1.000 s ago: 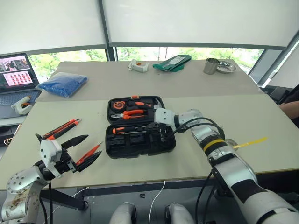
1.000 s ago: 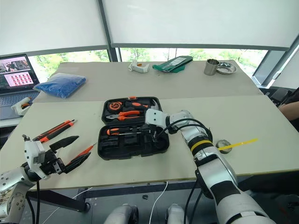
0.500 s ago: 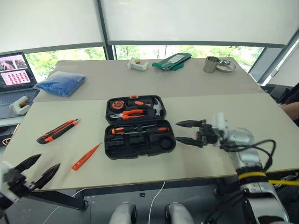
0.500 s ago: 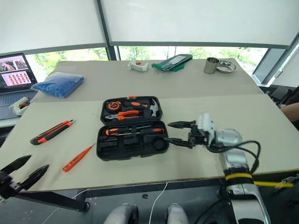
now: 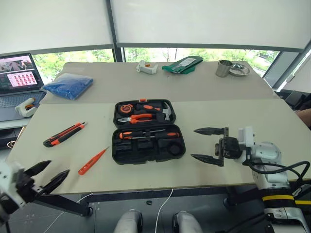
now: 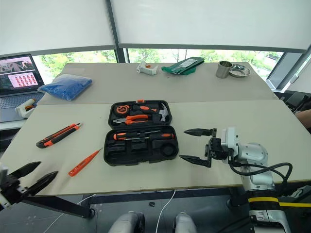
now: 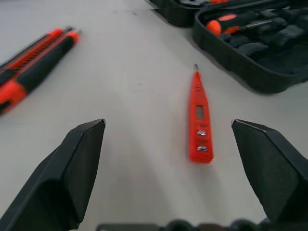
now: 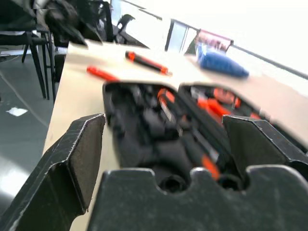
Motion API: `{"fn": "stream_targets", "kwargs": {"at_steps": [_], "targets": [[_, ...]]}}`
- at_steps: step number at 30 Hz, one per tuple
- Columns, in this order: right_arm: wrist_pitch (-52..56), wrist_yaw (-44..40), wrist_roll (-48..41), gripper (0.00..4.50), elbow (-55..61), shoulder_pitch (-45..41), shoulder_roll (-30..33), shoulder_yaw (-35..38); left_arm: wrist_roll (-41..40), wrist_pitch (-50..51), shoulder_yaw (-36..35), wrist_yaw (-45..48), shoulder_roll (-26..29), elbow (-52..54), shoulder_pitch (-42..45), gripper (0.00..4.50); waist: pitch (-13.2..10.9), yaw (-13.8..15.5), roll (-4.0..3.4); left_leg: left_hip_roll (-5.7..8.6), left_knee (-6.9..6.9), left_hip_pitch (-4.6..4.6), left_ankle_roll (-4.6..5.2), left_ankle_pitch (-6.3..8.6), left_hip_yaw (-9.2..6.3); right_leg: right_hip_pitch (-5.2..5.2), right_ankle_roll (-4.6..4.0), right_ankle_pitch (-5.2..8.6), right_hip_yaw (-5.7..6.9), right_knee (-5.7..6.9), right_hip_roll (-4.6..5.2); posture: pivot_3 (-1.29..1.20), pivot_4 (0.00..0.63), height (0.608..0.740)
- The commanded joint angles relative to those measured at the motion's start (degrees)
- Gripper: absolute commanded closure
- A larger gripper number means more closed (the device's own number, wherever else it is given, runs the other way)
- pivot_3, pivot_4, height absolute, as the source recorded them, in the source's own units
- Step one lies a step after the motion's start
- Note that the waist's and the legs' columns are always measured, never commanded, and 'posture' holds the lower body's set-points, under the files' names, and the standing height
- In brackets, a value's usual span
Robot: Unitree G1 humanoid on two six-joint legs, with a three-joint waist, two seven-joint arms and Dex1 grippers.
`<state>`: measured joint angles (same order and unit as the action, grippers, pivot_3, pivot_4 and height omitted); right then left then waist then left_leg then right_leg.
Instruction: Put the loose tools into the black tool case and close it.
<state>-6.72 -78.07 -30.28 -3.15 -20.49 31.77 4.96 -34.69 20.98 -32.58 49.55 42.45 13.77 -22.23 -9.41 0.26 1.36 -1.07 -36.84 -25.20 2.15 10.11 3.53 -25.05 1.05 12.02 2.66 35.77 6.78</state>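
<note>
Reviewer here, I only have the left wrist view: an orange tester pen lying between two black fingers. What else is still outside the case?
Observer: The utility knife lies on the table, left of the black tool case.
Reviewer: Is the case open?
Observer: Yes, lid flat, with the pliers in the far half.
Reviewer: And the right pincer?
Observer: The right pincer is open and empty, right of the case, pointing at it.

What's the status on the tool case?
Both grippers, left and right, open, empty. Case open. Knife and tester pen loose on table. Nothing in the way.
</note>
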Motion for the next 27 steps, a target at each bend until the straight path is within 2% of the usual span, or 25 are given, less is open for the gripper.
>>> {"fn": "stream_targets", "kwargs": {"at_steps": [1, 7, 10, 13, 14, 15, 17, 19, 23, 27], "targets": [[3.0, 2.1, -2.3, 0.02, 6.0, -1.1, -0.3, -0.5, 4.2, 1.8, 4.5, -3.7, 0.4, 1.9, 2.3, 0.00, 0.0, 0.1, 0.00, 0.00, 0.00, -0.01, 0.00, 0.00, 0.02, 0.02, -0.09, -0.06, -0.02, 0.00, -0.03, 0.00, 0.150, 0.740], [5.9, 3.8, -3.0, 0.02, 9.4, -1.2, -1.2, -1.8, 8.7, -0.5, 11.8, -4.4, -1.3, -2.5, 7.8, 0.00, 0.0, 0.4, 0.01, -0.04, 0.00, -0.02, 0.01, -0.01, 0.06, 0.02, -0.19, -0.12, -0.05, 0.01, -0.16, 0.00, 0.150, 0.740], [6.1, 3.7, -2.6, 0.00, 9.5, -0.4, -1.1, -2.3, 10.9, -1.3, 14.3, -5.4, -1.9, -5.2, 11.5, 0.74, 0.0, 0.6, 0.02, -0.04, -0.01, -0.02, 0.01, -0.01, 0.06, 0.02, -0.13, -0.10, -0.04, 0.01, -0.17, 0.00, 0.150, 0.740], [5.8, 3.8, -2.3, 0.00, 9.7, -0.1, -1.0, -2.4, 10.7, -0.3, 15.1, -5.1, -2.5, -5.5, 12.4, 1.96, 0.0, 0.8, 0.02, -0.03, -0.02, -0.02, 0.00, -0.01, 0.06, 0.01, -0.05, -0.11, -0.02, 0.00, -0.15, 0.00, 0.150, 0.740], [5.9, 4.0, -2.3, 0.00, 9.8, 0.1, -0.9, -2.3, 10.6, -0.3, 15.2, -4.7, -2.6, -5.3, 11.9, 2.20, 0.0, 0.7, 0.02, -0.03, -0.02, -0.02, 0.00, -0.01, 0.06, 0.02, -0.04, -0.11, -0.02, -0.01, -0.14, 0.00, 0.150, 0.740], [5.8, 4.1, -2.3, 0.00, 9.9, 0.3, -0.9, -2.3, 10.6, -0.5, 15.1, -4.5, -2.6, -5.0, 11.6, 2.76, 0.0, 0.7, 0.02, -0.03, -0.02, -0.02, 0.00, -0.01, 0.07, 0.03, -0.06, -0.13, -0.05, -0.01, -0.14, 0.00, 0.150, 0.740], [5.7, 4.4, -2.2, 0.00, 10.2, 0.7, -0.7, -2.0, 9.9, -0.9, 13.6, -4.3, -2.7, -4.7, 10.7, 3.56, 0.0, 0.6, 0.01, -0.04, -0.02, -0.02, 0.00, -0.01, 0.07, 0.04, -0.12, -0.16, -0.06, -0.01, -0.14, 0.00, 0.150, 0.740], [5.6, 4.7, -2.2, 0.00, 10.5, 1.1, -0.6, -1.8, 9.2, -3.4, 11.8, -2.5, -2.2, -5.1, 10.3, 4.01, 0.0, 0.5, 0.02, -0.04, -0.02, -0.02, 0.00, -0.01, 0.07, 0.03, -0.15, -0.18, -0.07, 0.00, -0.14, 0.00, 0.150, 0.740], [5.5, 5.4, -2.4, 0.00, 10.7, 1.6, 0.1, -0.8, 7.6, -10.0, 8.7, 4.2, -0.3, -7.3, 11.5, 3.99, 0.0, 0.4, 0.02, -0.07, -0.02, -0.02, 0.01, -0.01, 0.08, 0.00, -0.16, -0.17, -0.05, -0.01, -0.17, 0.00, 0.150, 0.740], [7.6, 6.1, -2.4, 0.00, 10.6, 1.8, 3.2, 0.6, 7.6, -13.3, 12.0, 11.6, 3.6, -10.3, 20.2, 3.99, 0.0, 1.2, 0.02, -0.09, -0.03, -0.02, -0.01, -0.01, 0.08, -0.12, -0.04, -0.10, 0.10, -0.01, -0.14, 0.00, 0.150, 0.740]]}}
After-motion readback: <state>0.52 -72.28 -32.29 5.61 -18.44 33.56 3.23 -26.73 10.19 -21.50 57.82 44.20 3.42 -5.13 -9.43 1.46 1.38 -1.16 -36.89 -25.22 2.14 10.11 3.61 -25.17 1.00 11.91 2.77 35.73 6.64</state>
